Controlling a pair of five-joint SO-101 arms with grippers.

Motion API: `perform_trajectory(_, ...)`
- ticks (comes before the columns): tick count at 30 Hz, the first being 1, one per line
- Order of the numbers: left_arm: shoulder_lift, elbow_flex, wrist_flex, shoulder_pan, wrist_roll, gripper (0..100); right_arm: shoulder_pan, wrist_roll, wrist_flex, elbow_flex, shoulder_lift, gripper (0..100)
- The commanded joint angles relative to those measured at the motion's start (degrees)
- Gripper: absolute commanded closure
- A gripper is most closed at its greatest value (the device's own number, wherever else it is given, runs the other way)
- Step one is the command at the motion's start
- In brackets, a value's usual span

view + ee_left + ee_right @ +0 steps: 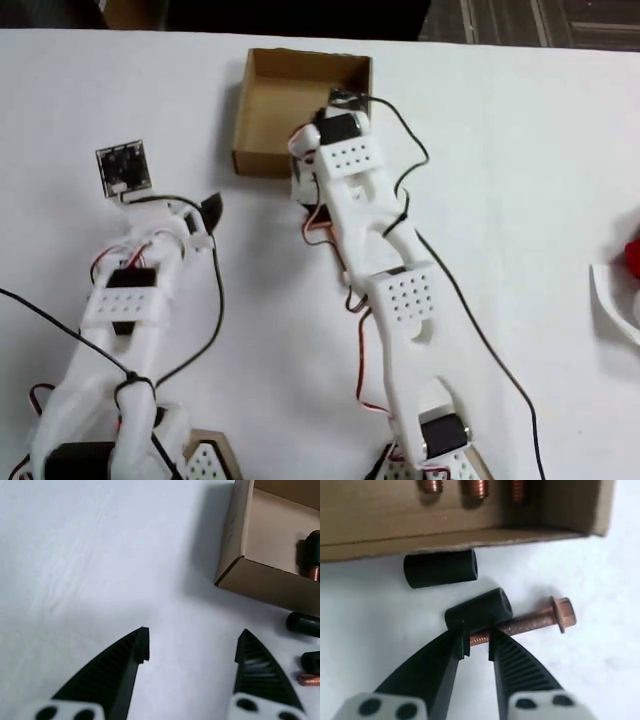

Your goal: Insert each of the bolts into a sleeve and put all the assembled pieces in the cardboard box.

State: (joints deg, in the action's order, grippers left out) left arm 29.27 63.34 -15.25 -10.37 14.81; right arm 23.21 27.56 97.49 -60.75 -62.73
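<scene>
The cardboard box (pixel 262 108) stands at the back centre of the table. Inside the cardboard box (pixel 460 530), several copper bolt ends (pixel 475 487) show. My right gripper (pixel 477 644) is just in front of the box, partly closed just over the threaded end of a copper bolt (pixel 540 619) that lies on the table. A black sleeve (pixel 481 607) lies against that bolt, and a second sleeve (pixel 440 568) lies nearer the box wall. My left gripper (pixel 194 642) hangs open over bare table to the left of the box (pixel 240 555), holding nothing. It shows in the high view as the left gripper (pixel 205 215).
A white curved object with something red on it (pixel 622 290) sits at the table's right edge. Black cables trail from both arms across the table. Left of the box the white tabletop (pixel 100 90) is bare.
</scene>
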Motion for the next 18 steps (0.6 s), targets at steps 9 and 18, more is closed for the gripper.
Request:
perform_trajectory(9, 0.7, -0.22, 1.14, -0.44, -0.35, 71, -1.19, -0.26, 1.8, -2.02, -1.98, 84.1)
perform_trajectory(18, 0.7, -0.22, 1.14, -0.44, -0.35, 71, -1.27, -0.18, 1.45, -5.27, -2.51, 83.7)
